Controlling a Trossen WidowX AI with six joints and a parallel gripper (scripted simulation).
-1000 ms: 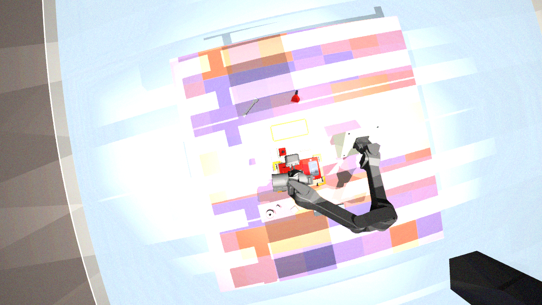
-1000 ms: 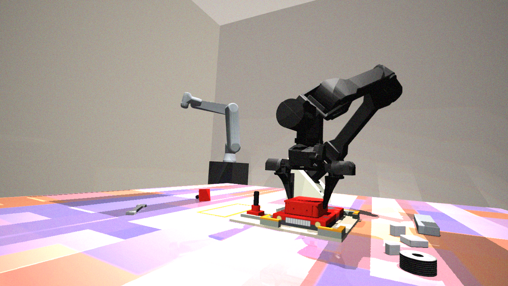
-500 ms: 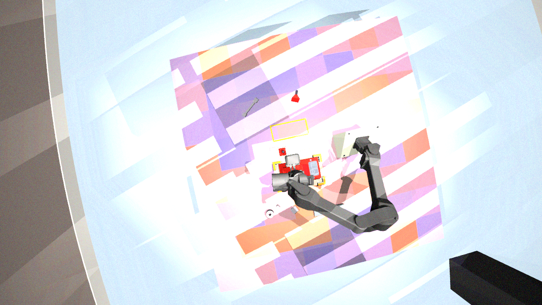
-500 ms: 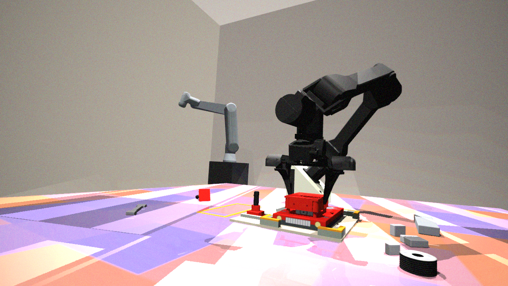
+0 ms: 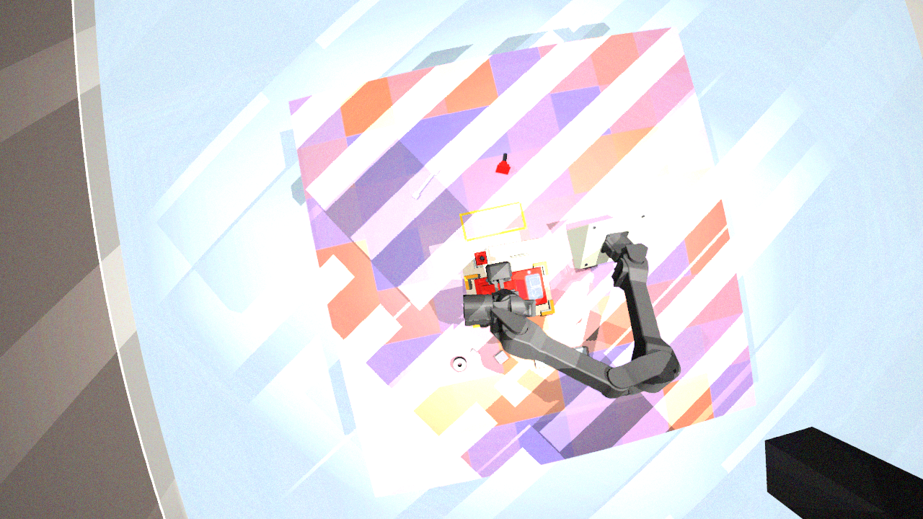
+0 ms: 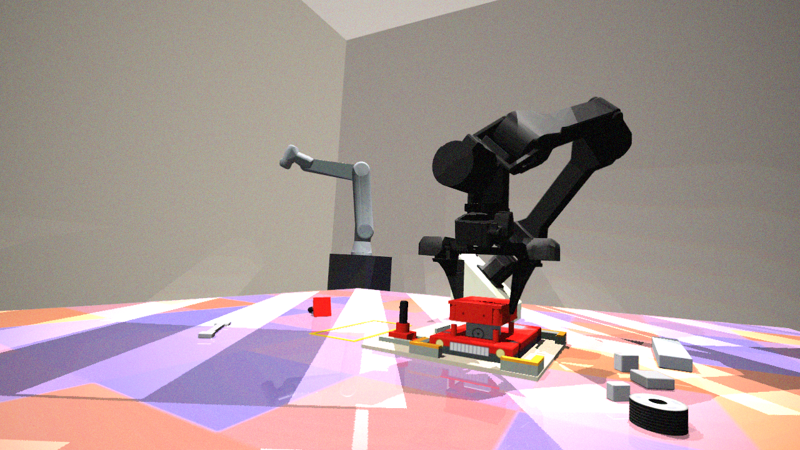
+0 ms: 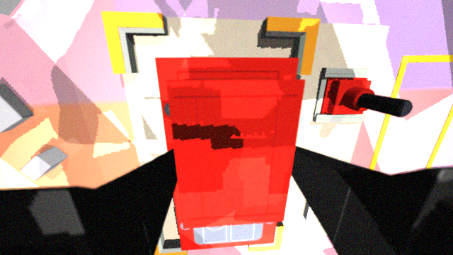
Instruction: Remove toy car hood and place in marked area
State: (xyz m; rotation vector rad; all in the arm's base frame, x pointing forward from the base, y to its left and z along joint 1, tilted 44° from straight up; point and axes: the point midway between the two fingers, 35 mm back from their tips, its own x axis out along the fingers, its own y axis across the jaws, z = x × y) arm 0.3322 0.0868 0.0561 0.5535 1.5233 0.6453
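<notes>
The marked area (image 6: 349, 330) is lying to the left on the surface (image 6: 167, 358). Just right of it, a black-handled lever (image 6: 403, 320) is standing beside the toy car (image 6: 484, 341). The claw (image 6: 485, 302) is gripping the hood (image 6: 480, 310), raised just clear of the car. Swinging left too low is risking a knock against that lever, likely twisting the hood out of the pinch.

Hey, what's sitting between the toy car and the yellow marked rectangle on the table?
In the top view, a small red block with an upright black peg stands between the toy car and the marked area. The gripper holds the hood.
</notes>
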